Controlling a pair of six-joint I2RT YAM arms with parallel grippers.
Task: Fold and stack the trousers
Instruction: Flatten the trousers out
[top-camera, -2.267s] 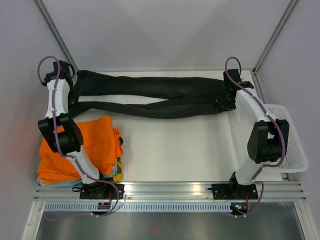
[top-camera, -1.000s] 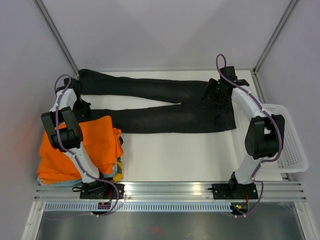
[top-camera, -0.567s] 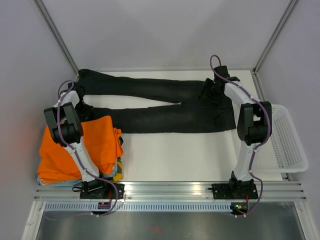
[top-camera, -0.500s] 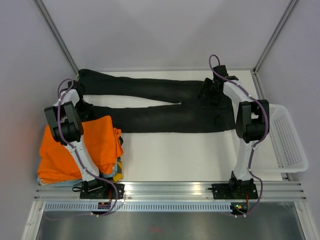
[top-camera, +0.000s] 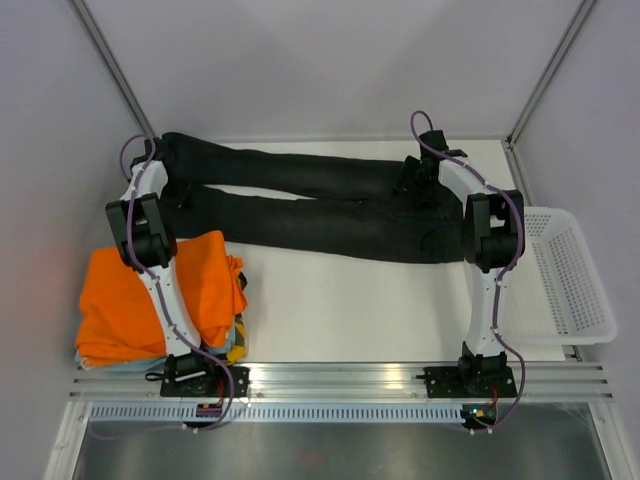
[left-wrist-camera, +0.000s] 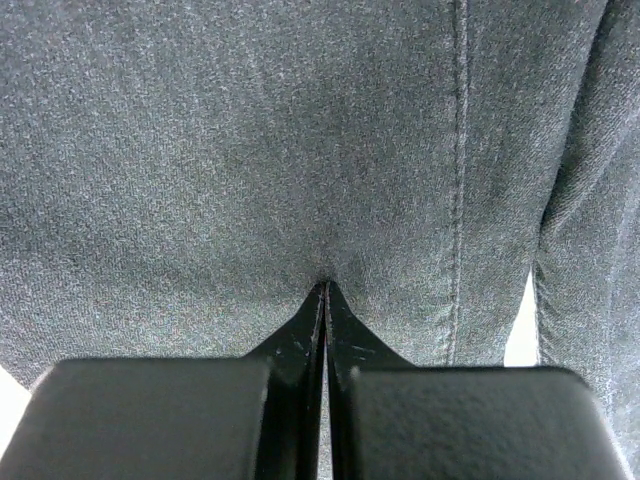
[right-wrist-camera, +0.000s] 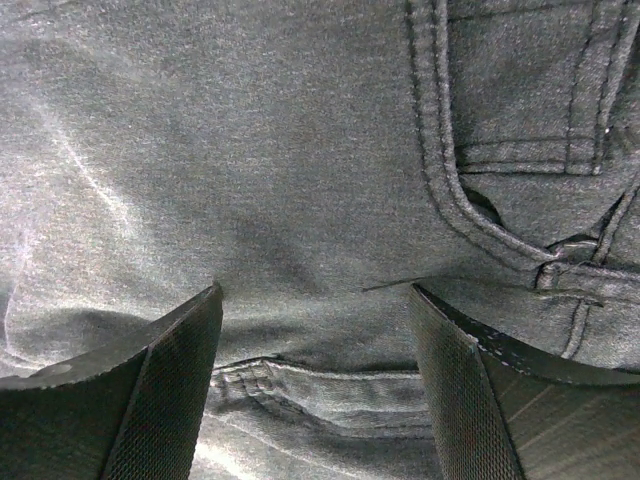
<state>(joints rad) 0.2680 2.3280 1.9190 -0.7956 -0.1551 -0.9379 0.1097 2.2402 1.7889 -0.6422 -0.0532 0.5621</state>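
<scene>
Your long black fabric trousers (top-camera: 380, 215) lie along the white worktop's (top-camera: 350, 300) far edge. Your left pincer (left-wrist-camera: 325, 292) pinches leg cloth tight; your right pincer (right-wrist-camera: 315, 290) gapes wide over the waist.

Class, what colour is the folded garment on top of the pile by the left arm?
The folded garment is bright orange; the top external view shows it best.

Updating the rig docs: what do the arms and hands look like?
The left arm and right arm match: slim white links, black joint housings, purple cable running along each. Left hand and right hand: two matte black wedge-shaped fingers.
</scene>
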